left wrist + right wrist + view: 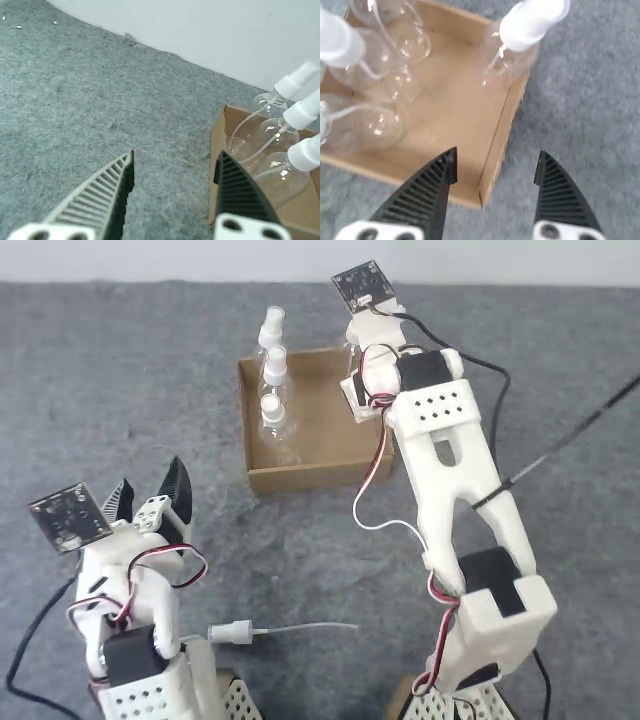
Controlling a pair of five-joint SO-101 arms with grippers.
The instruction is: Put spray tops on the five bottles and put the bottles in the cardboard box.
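Left claw (152, 475) hangs spread and holding nothing over the carpet (120, 370) at near left, well apart from the cardboard box (300, 478). The right claw (498, 152), also spread with nothing in it, hangs above the box's right wall. Three capped bottles (274, 375) stand upright in a row along the box's left wall, and a fourth bottle (507, 60) stands at its far right corner. A loose spray top (232, 632) lies between the arm bases, long axis left to right, its thin tube (310, 627) pointing right.
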